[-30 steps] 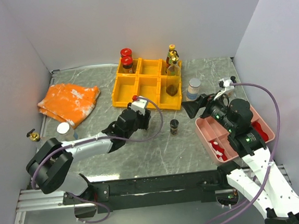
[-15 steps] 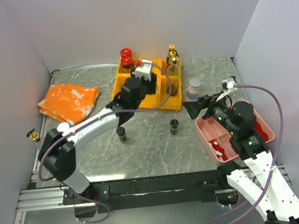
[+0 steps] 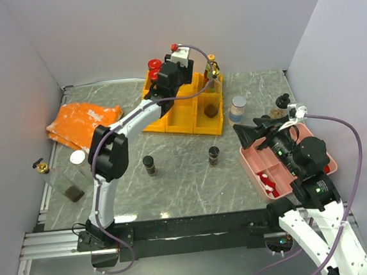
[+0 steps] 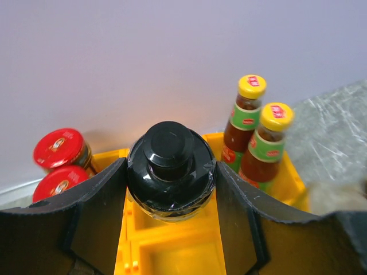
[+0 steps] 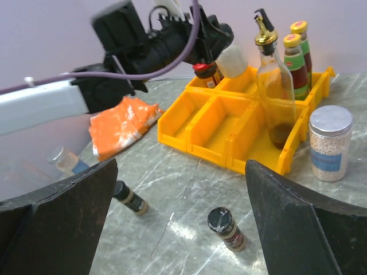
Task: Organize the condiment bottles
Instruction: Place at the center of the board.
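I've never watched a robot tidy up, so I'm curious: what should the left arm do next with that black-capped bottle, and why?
Probably lower it straight down. The left gripper is shut on the bottle, above the yellow tray, over the back slot between the red-capped jars and the yellow-capped bottles; that slot looks empty.

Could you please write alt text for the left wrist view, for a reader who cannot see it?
The left gripper clamps a black-capped bottle from both sides over a yellow compartment tray. Two red-lidded jars stand at the tray's far left corner, two yellow-capped sauce bottles at its far right.
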